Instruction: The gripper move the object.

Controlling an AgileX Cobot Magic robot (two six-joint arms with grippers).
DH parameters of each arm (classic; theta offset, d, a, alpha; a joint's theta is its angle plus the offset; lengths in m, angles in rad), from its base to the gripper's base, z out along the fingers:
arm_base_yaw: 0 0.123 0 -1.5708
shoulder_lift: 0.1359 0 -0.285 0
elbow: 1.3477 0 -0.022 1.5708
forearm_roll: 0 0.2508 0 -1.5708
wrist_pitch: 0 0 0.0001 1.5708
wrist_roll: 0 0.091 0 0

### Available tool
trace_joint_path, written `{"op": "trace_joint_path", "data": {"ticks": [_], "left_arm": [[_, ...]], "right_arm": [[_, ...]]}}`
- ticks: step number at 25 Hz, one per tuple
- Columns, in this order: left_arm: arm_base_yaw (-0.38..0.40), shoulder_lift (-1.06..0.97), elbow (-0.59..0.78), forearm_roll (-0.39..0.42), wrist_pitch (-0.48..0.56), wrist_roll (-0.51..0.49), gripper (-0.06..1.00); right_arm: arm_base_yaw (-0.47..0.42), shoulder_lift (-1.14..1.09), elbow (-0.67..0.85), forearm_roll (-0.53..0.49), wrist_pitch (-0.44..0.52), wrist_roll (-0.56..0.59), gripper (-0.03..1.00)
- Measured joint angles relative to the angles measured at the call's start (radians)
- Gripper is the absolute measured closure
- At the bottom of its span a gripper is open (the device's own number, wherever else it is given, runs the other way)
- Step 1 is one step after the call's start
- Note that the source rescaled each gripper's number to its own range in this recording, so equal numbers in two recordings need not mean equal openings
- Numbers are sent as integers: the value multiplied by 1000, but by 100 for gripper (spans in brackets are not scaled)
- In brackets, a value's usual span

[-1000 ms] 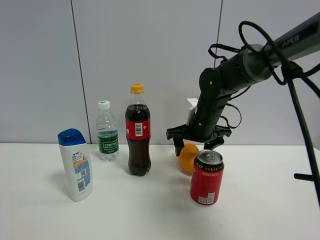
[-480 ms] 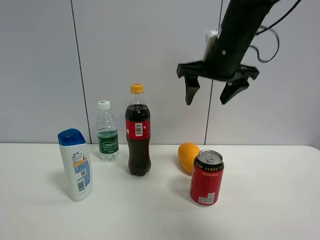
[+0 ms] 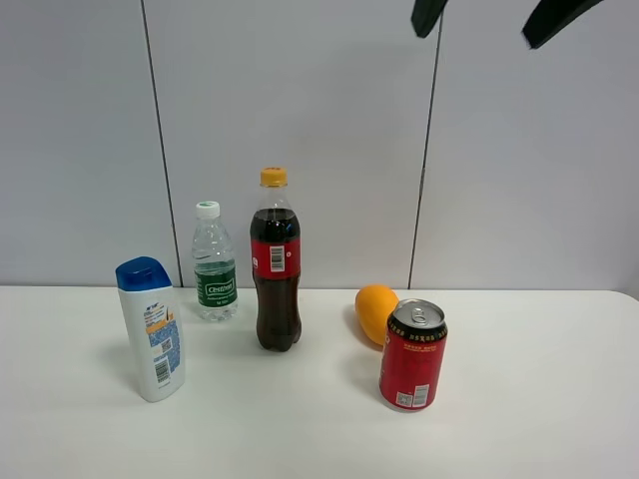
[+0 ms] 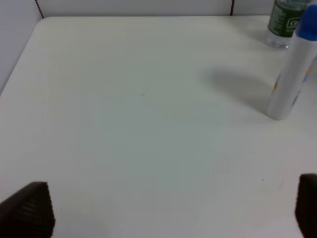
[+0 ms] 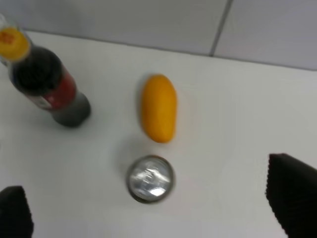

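Note:
The orange-yellow mango (image 3: 374,311) lies on the white table (image 3: 300,439), just behind the red can (image 3: 412,354) and partly hidden by it. My right gripper (image 3: 489,18) is open and empty, high above the table at the top edge of the exterior high view, with only its two fingertips showing. In the right wrist view the mango (image 5: 158,107) lies far below, between the open fingers (image 5: 292,201). My left gripper (image 4: 166,213) is open and empty over bare table, and it is out of the exterior high view.
A cola bottle (image 3: 276,264) stands left of the mango, with a small water bottle (image 3: 214,264) and a white shampoo bottle with a blue cap (image 3: 152,329) further left. The shampoo bottle (image 4: 292,74) also shows in the left wrist view. A grey panelled wall stands behind the table.
My right gripper has risen from around the mango, open and empty, up to the top edge of the view. The mango stayed on the table.

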Motion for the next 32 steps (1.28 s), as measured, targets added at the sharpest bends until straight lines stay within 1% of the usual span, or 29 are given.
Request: {"op": "trace_joint_path", "data": {"ticks": [1,3,5,9,13,15,17,20,21,23,26,29,32], "left_arm": [[0,0,0,0,0,0,-6],[0,0,0,0,0,0,-6],[0,0,0,0,0,0,-6],[0,0,0,0,0,0,-6],[0,0,0,0,0,0,-6],[0,0,0,0,0,0,-6],[0,0,0,0,0,0,-6],[0,0,0,0,0,0,-6],[0,0,0,0,0,0,-6],[0,0,0,0,0,0,-6],[0,0,0,0,0,0,-6],[0,0,0,0,0,0,-6],[0,0,0,0,0,0,-6]], "right_arm": [[12,-26,0,-36,21,1,0],[25,-72,0,-120,34,1,-2],[25,-121,-1,-162,37,1,-2],[25,-208,-1,-212,38,1,-3],[25,-285,-1,-287,38,-18,-3],[25,-326,-1,-312,39,-44,-3],[25,-362,-1,-317,39,-71,-3],[25,-417,40,-315,38,-146,-3],[25,-438,69,-302,39,-176,-3],[25,-476,138,-235,39,-219,-3],[25,-539,279,-56,39,-260,-3],[25,-609,450,164,39,-342,-3],[28,-700,648,322,34,-431,-3]]}}
